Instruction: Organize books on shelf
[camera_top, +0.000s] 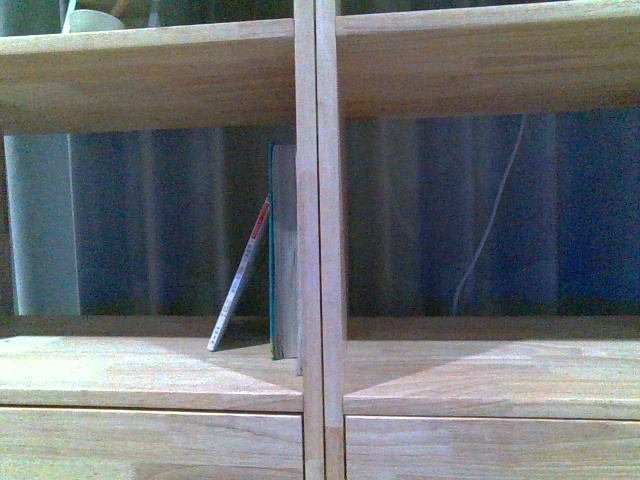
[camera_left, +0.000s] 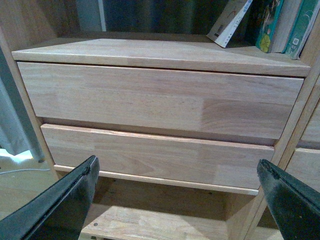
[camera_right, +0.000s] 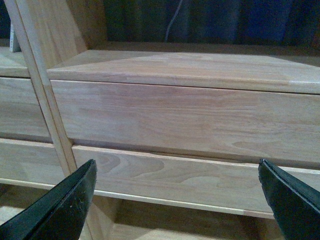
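Note:
The light-wood shelf (camera_top: 150, 370) fills the front view, with its double central upright (camera_top: 318, 240) in the middle. In the left bay a thick teal book (camera_top: 283, 255) stands upright against that upright. A thin softcover with a red-white spine (camera_top: 240, 280) leans on it at a slant. Neither arm shows in the front view. In the left wrist view three books, the softcover (camera_left: 229, 24) and two teal books (camera_left: 272, 25), sit far above my open left gripper (camera_left: 177, 172), which faces the drawer fronts (camera_left: 155, 100). My right gripper (camera_right: 177, 172) is open before the right bay's drawers (camera_right: 190, 120), empty.
A pale green bowl (camera_top: 95, 20) stands on the upper left shelf board. A white cable (camera_top: 487, 230) hangs behind the right bay against a dark blue ribbed wall. A pale curtain (camera_top: 40, 225) hangs at the far left. Floor and a low rail (camera_left: 150, 220) lie under the drawers.

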